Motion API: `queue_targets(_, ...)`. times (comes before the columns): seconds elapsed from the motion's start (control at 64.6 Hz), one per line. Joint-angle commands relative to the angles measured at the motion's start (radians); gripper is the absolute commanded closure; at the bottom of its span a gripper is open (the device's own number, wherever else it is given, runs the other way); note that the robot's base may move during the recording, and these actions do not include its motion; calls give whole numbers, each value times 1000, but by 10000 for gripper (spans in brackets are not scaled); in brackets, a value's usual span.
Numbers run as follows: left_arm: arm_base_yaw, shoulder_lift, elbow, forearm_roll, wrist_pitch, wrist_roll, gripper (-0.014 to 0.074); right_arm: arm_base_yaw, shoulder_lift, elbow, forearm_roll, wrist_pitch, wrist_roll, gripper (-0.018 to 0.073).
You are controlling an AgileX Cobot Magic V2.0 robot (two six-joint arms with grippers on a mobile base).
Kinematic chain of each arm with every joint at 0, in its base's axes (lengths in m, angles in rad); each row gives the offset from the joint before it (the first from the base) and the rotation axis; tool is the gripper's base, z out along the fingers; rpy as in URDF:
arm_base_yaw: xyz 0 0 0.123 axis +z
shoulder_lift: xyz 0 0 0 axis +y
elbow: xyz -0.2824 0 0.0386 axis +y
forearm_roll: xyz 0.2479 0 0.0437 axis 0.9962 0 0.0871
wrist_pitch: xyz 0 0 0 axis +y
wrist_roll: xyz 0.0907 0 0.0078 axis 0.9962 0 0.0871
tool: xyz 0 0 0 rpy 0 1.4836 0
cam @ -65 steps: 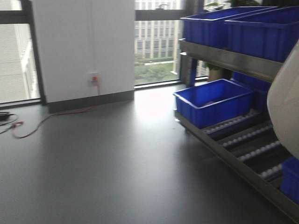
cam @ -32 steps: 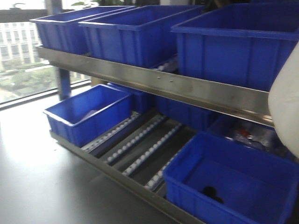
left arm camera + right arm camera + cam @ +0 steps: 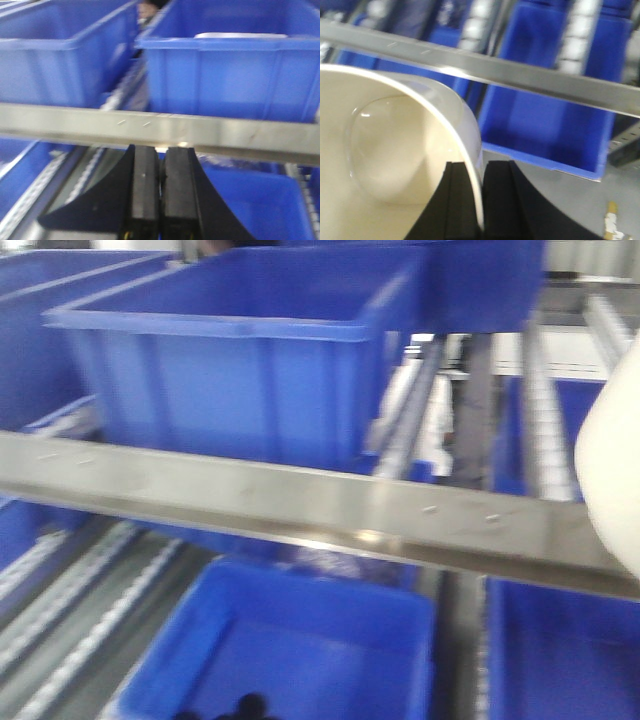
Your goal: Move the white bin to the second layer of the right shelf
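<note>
The white bin [image 3: 395,145] is a glossy cream tub filling the left of the right wrist view, and its wall shows at the right edge of the front view [image 3: 615,470]. My right gripper [image 3: 480,172] is shut on its rim, one finger inside and one outside. The right shelf is close in front. A steel front rail [image 3: 300,505] of a roller level crosses all views [image 3: 150,125] [image 3: 520,75], with white roller lanes [image 3: 545,410] behind it. I cannot tell which level is the second layer. My left gripper [image 3: 160,155] is shut and empty, just below the rail.
Blue crates stand on the upper level [image 3: 230,350] [image 3: 230,70] [image 3: 55,55]. More blue crates sit on the level below the rail [image 3: 300,640] [image 3: 550,120]. Grey floor [image 3: 560,200] shows under the held bin. The views are motion-blurred.
The front view has swung from open floor and windows onto the rack, now much closer. The white bin has stayed at the right edge throughout.
</note>
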Motion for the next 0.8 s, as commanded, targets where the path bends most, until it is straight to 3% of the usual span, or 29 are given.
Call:
queue_targets(0.0,-4,-15,37,0,-85,-3,512,-5,2,-31,6,-78,-4,512)
queue_targets(0.789,-4,-15,37,0,-85,-3,512,-5,2,-31,6,-78,-4,512)
